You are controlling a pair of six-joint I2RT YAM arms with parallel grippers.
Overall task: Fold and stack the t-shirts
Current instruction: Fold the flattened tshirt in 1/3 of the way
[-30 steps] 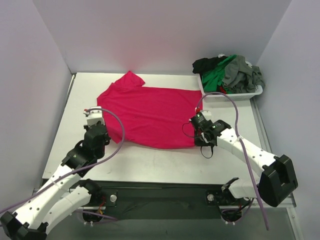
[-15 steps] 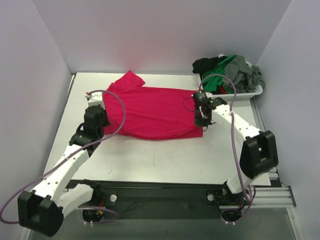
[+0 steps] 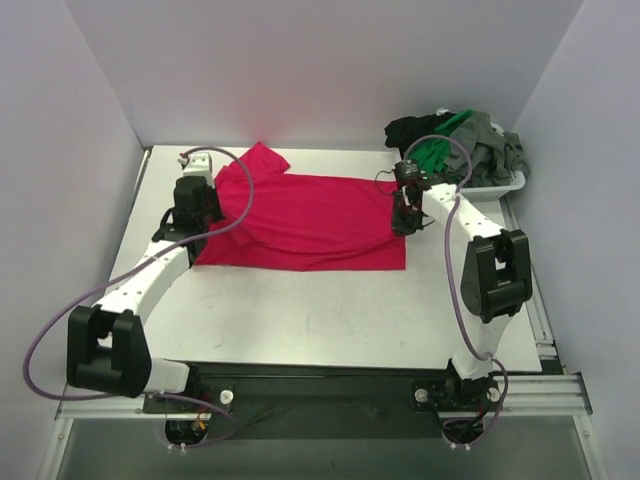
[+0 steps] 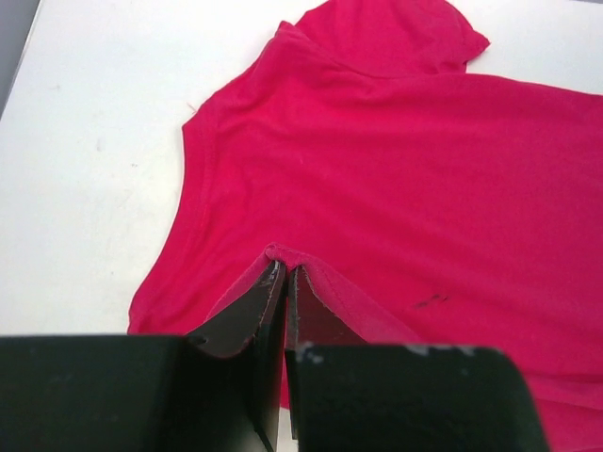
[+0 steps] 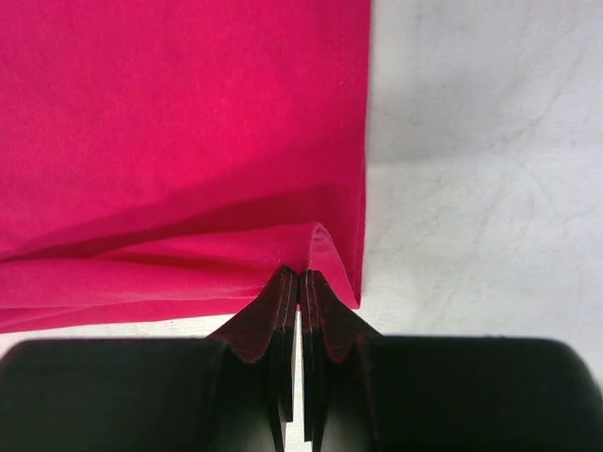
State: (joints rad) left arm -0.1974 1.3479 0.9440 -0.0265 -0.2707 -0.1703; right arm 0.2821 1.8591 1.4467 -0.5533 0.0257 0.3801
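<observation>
The crimson-red cloth short-sleeved t-shirt (image 3: 310,215) lies spread on the white bench (image 3: 300,310), left of the white plastic basket (image 3: 480,188). The left claw (image 4: 284,270) is clamped tight on a ridge of cloth at the shirt's side far from the basket. The right claw (image 5: 299,275) is clamped on the hem corner nearest it.

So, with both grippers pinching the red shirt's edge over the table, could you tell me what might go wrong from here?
1. The left gripper and right gripper each hold only a small pinch of the crimson t-shirt; one could slip and skew the fold.
2. The carried edge seems to bow between them, so creases may get pressed in.
3. The right gripper works close to the basket, where piled shirts overhang; it might snag them.
</observation>
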